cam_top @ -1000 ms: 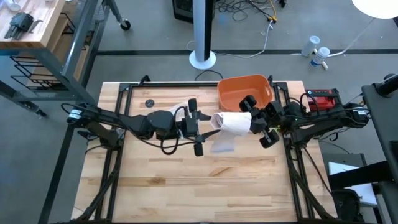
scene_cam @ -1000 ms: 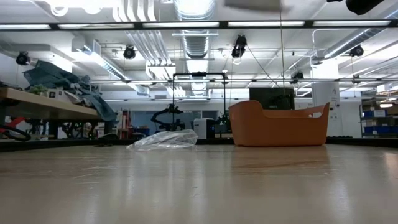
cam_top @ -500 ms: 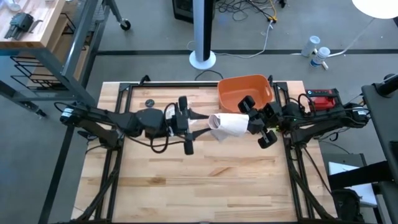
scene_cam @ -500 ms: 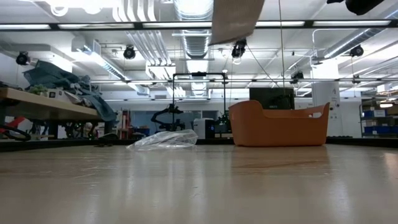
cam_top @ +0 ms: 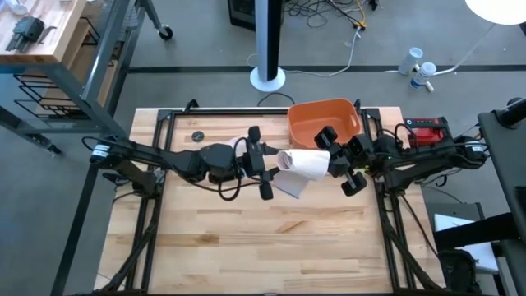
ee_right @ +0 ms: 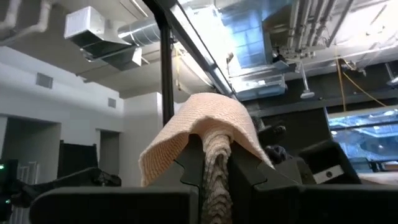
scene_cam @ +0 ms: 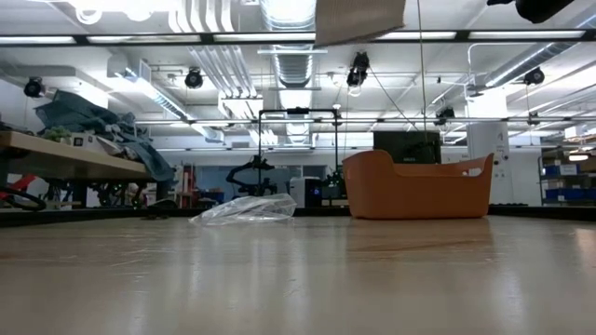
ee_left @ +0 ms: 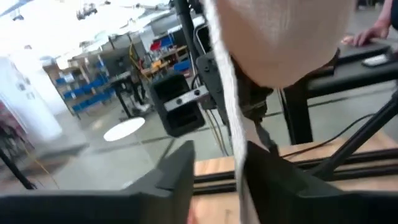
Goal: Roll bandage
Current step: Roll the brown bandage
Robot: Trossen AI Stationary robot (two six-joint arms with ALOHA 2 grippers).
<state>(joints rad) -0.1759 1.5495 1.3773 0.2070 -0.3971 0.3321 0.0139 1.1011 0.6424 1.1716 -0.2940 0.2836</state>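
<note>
We see both arms raised over the middle of the wooden worktop (cam_top: 246, 238), meeting just in front of the orange tub (cam_top: 322, 120). The right hand (ee_right: 214, 163) is clenched on the bandage (cam_top: 306, 164): in its wrist view the woven cloth drapes over the two dark fingers (ee_right: 244, 167) and a bunched fold is pinched between them. The bandage is held in the air between the two hands, an off-white band with one end hanging down, which shows at the top edge of the low view (scene_cam: 359, 20). The left hand (cam_top: 269, 168) sits at the bandage's other end; in its wrist view the strip's edge (ee_left: 231, 134) runs down between its parted fingers (ee_left: 177, 174), but we cannot tell whether they grip it. We can read no writing or label anywhere. On the worktop, a crumpled clear plastic wrapper (scene_cam: 245, 208) lies to the side of the tub, apart from it. Behind the worktop, the room shows ceiling ducts, strip lights and a bench (scene_cam: 65, 158) piled with cloth.
</note>
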